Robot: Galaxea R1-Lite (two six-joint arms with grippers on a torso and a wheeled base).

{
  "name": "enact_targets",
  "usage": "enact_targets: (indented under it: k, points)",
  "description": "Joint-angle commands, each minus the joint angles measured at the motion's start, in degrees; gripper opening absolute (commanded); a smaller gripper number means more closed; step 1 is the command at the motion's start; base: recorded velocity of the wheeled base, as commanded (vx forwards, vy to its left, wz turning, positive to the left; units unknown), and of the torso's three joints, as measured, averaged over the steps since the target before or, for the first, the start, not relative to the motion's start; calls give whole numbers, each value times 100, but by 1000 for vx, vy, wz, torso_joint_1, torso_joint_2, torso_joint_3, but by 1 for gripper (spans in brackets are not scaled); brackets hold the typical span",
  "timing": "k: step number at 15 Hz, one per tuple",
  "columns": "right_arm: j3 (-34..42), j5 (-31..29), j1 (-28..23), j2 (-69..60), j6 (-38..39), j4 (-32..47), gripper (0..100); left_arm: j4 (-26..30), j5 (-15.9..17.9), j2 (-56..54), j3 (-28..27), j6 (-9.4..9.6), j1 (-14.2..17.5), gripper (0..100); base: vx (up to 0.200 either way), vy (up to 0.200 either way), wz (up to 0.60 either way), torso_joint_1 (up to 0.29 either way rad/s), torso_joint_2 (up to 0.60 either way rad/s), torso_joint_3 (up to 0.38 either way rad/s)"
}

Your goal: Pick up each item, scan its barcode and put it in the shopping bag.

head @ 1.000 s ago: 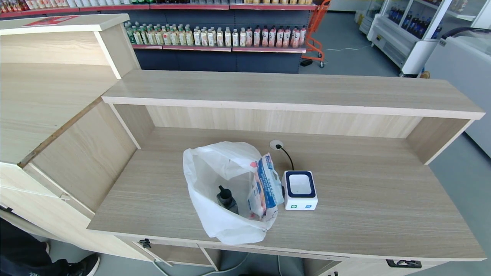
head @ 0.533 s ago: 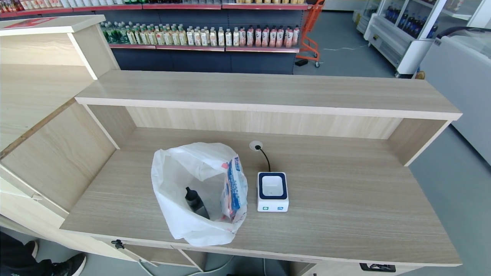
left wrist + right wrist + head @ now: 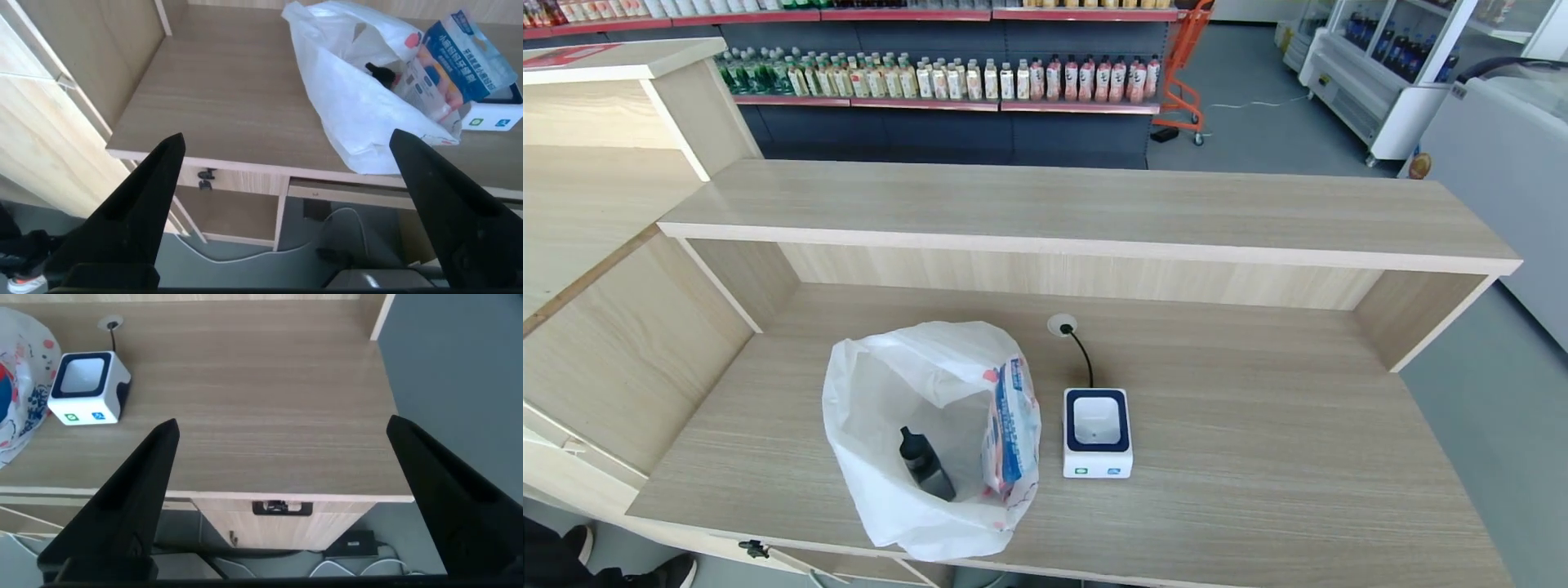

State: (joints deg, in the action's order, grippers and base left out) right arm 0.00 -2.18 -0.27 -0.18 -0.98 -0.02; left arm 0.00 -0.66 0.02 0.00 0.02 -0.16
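A white shopping bag [image 3: 907, 408] stands open on the wooden counter [image 3: 1258, 441], left of the white and blue barcode scanner [image 3: 1097, 433]. Inside the bag stand a dark bottle [image 3: 924, 464] and a blue and white packet of dental floss picks. In the left wrist view my left gripper [image 3: 288, 137] hangs open and empty before the counter's front edge, short of the bag [image 3: 347, 98], bottle [image 3: 380, 73] and packet [image 3: 458, 61]. My right gripper [image 3: 282, 423] is open too, off the front edge, with the scanner [image 3: 86, 388] well to one side.
A raised ledge [image 3: 1086, 204] runs along the back of the counter, with side panels at both ends. The scanner's cable goes into a hole [image 3: 1062, 325]. A drawer lock [image 3: 282, 508] sits under the front edge. Shelves of bottles [image 3: 931, 77] stand beyond.
The whole head picture has shifted, so the camera moved; bag, items and scanner keep their places on the counter.
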Motion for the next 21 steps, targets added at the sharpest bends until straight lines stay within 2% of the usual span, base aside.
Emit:
enact_targets:
  k: [1, 8, 13, 18, 19, 21]
  points:
    - [0, -2, 0, 18, 1, -6, 100, 0, -4, -2, 0, -2, -2, 100, 0, 0, 0, 0, 0, 0]
    - [0, 7, 0, 18, 36, 2, 100, 0, -13, -2, 0, -2, -2, 100, 0, 0, 0, 0, 0, 0]
    - [0, 7, 0, 18, 27, 2, 100, 0, -4, -2, 0, -2, -2, 100, 0, 200, 0, 3, 4, 0]
    - [0, -2, 0, 18, 45, 2, 100, 0, -13, -2, 0, -2, -2, 100, 0, 0, 0, 0, 0, 0]
    - [0, 7, 0, 18, 27, 2, 0, 0, -4, -2, 0, -2, -2, 100, 0, 0, 0, 0, 0, 0]
    - [0, -2, 0, 18, 45, 2, 0, 0, -13, -2, 0, -2, -2, 100, 0, 0, 0, 0, 0, 0]
